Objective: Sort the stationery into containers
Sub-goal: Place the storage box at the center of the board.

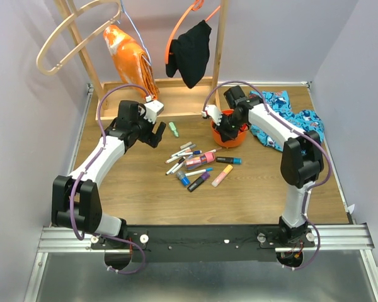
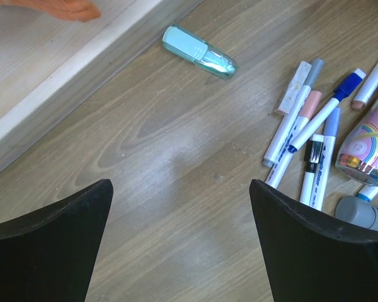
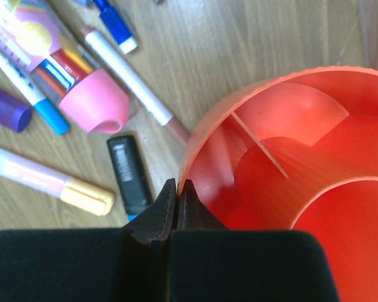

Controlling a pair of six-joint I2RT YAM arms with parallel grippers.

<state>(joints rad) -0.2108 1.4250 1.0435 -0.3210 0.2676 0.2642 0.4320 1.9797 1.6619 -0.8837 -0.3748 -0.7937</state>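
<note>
Stationery point(image 1: 198, 165), a loose heap of white, blue, purple, black and pink pens, markers and highlighters, lies on the wooden worktop point(image 1: 138, 189) just to the left of the round orange plastic tub point(image 1: 240, 140) and nearer the arm bases. None of it is in the tub, whose curved inner dividers enclose only bare orange floor in the right wrist view. Nearest the tub's wall are a short black marker point(image 3: 129, 176), a white pen with a pale pink end point(image 3: 132, 85) and a fat pink tube with a rainbow label point(image 1: 200, 158). A yellow-tipped pink highlighter point(image 3: 50, 182) lies a little further from the tub.

At the tub's left rim sits the right gripper point(image 3: 177, 189). Its black fingers are pressed together to a hairline seam, and whether the thin wall is caught between them cannot be told.

Well to the left of the tub, the left gripper point(image 1: 156, 132) hangs over bare worktop with jaws spread wide and nothing between them. A small pale green capped item point(image 2: 200, 51) lies apart from the heap, left of the tub and beside the wooden rack base point(image 2: 50, 94).
</note>
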